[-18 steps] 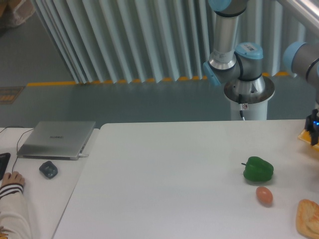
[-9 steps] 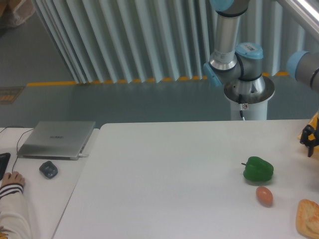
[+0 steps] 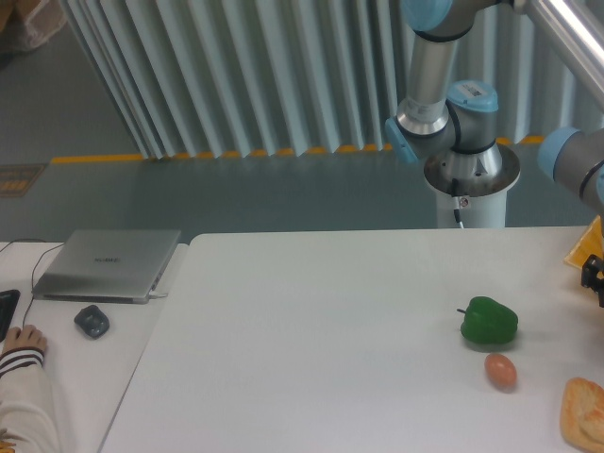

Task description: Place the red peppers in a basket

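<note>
Only a yellow-orange corner of the basket [image 3: 585, 247] shows at the right edge of the table. My gripper [image 3: 595, 278] is a dark shape cut off by the right edge, just below that corner; its fingers are out of the frame. No red pepper is in view. A green bell pepper [image 3: 489, 320] lies on the white table to the left of the gripper.
A small orange-brown egg-shaped thing [image 3: 500, 370] lies below the green pepper. A flat tan bread-like piece [image 3: 585, 413] is at the bottom right corner. The arm's base [image 3: 469, 179] stands behind the table. A laptop [image 3: 109, 263], a mouse [image 3: 92, 321] and a person's hand [image 3: 21, 343] are at far left.
The gripper has shifted along the right edge, first down and left, then down and right, and now shows less. The arm's upper link has swung. The foods have not moved.
</note>
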